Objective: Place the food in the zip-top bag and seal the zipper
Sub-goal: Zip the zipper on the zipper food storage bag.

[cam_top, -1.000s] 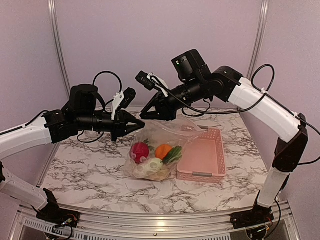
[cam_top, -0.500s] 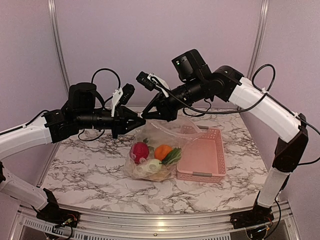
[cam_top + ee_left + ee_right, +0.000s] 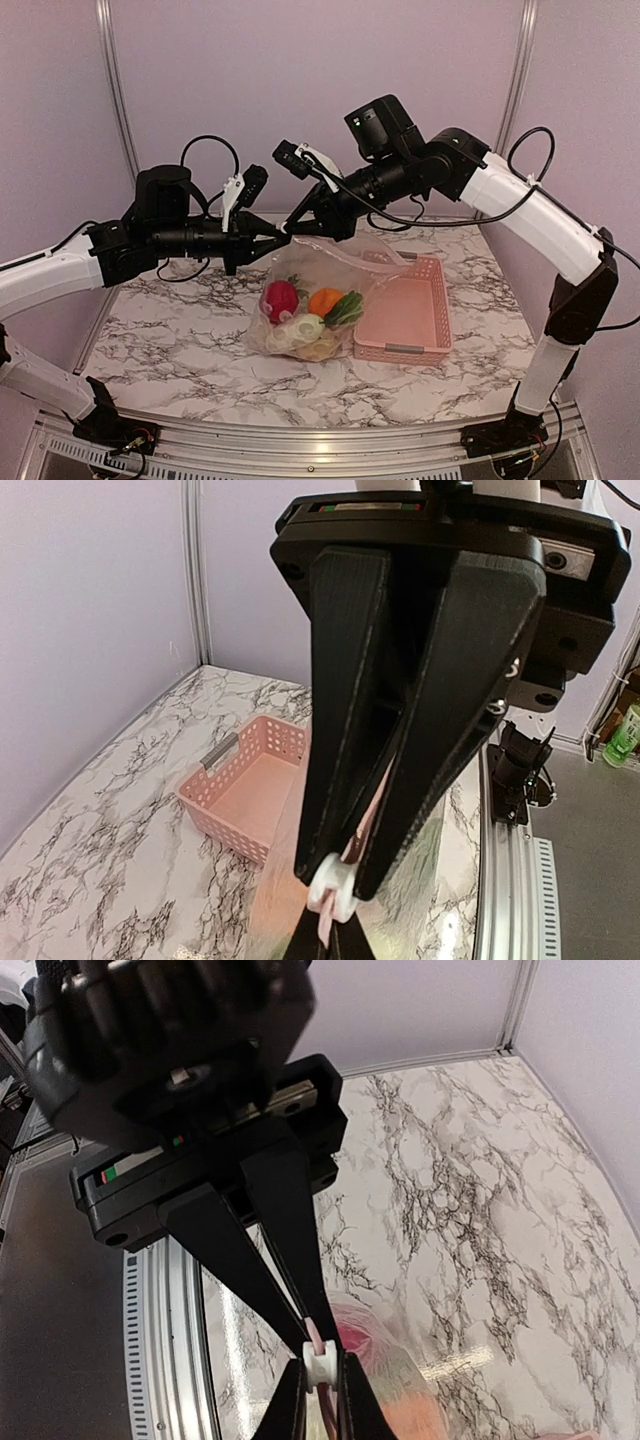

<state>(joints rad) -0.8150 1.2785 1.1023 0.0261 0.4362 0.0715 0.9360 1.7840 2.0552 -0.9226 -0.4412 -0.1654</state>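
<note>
Clear zip-top bag (image 3: 330, 275) holds food (image 3: 300, 312). My left gripper (image 3: 279, 233) and right gripper (image 3: 293, 228) both clamp zipper (image 3: 317, 1360) end. Next: run pinch along strip, sealing.

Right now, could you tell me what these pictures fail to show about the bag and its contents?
Zipper of the zip-top bag: top external, left claw and right claw meet over it; sealed or not, unclear.
Food: left wrist, the right claw blocks it; right wrist, only a pink blur.
</note>
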